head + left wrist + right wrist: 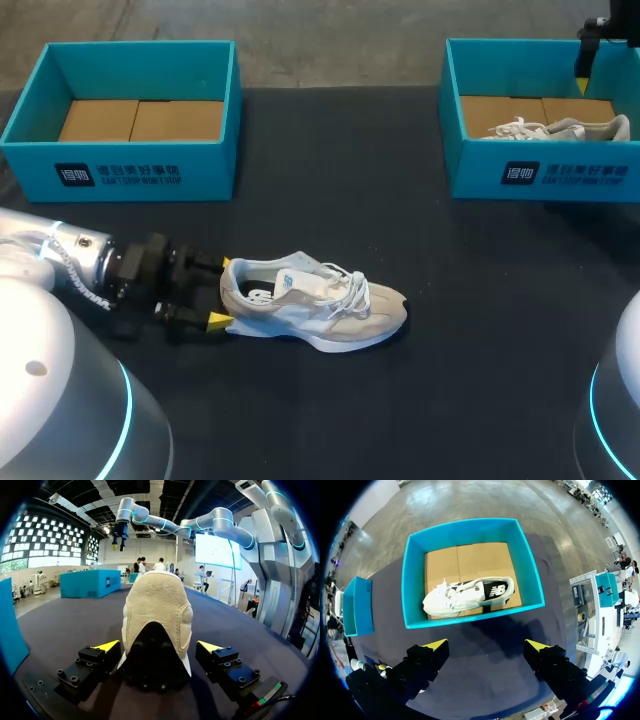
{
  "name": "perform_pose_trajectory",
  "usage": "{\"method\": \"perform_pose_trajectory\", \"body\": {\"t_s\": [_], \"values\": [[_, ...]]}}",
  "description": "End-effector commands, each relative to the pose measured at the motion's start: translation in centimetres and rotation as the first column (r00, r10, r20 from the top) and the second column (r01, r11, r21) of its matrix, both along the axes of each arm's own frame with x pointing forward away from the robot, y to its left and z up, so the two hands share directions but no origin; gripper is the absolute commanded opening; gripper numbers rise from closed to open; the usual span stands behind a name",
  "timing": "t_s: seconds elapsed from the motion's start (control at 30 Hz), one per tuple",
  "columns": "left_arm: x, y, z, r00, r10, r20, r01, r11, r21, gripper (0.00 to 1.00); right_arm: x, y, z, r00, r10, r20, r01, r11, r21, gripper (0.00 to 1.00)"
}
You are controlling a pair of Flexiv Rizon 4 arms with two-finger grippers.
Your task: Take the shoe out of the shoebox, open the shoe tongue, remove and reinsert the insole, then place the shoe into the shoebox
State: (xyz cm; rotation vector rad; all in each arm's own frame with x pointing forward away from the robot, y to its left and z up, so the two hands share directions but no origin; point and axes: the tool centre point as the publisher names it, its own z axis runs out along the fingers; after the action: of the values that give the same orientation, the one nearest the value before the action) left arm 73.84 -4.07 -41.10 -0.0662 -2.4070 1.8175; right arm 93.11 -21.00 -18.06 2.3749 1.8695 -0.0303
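Sneaker (315, 305) lies on counter (470, 400), unboxed: first step done. Tongue, insole and reboxing apparently remain. Left pincer (159, 647) gapes astride heel, gripping nothing. Right pincer (487, 645) spread, empty, above shoebox (470, 619).

- Beige-and-white sneaker (318, 305): upright on sole on dark table (460, 400), in central area. Toe toward view's right, heel toward left. White laces loose, collar open.
- Left shoebox (125, 175): teal, open, no lid, at far-left of table. Brown cardboard floor bare.
- Right shoebox (545, 178): teal, open, same kind, at far-right, well apart from left one.
- Second shoe (560, 128): white, inside right shoebox, lengthwise along front wall, laces toward box's left end. Dark insole visible in right wrist view.
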Motion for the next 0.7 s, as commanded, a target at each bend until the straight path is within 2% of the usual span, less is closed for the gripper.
{"method": "perform_pose_trajectory", "body": {"t_s": [0.03, 0.7], "values": [[0.1, -0.8, -0.3, 1.000, 0.000, 0.000, 0.000, 1.000, 0.006, 1.00, 0.0, 0.0, 0.0, 1.000, 0.000, 0.000, 0.000, 1.000, -0.001, 1.00], [-0.2, -3.1, -0.9, 1.000, -0.012, -0.013, 0.012, 1.000, 0.007, 1.00, 0.0, 0.0, 0.0, 1.000, 0.000, 0.000, 0.000, 1.000, -0.001, 1.00]]}}
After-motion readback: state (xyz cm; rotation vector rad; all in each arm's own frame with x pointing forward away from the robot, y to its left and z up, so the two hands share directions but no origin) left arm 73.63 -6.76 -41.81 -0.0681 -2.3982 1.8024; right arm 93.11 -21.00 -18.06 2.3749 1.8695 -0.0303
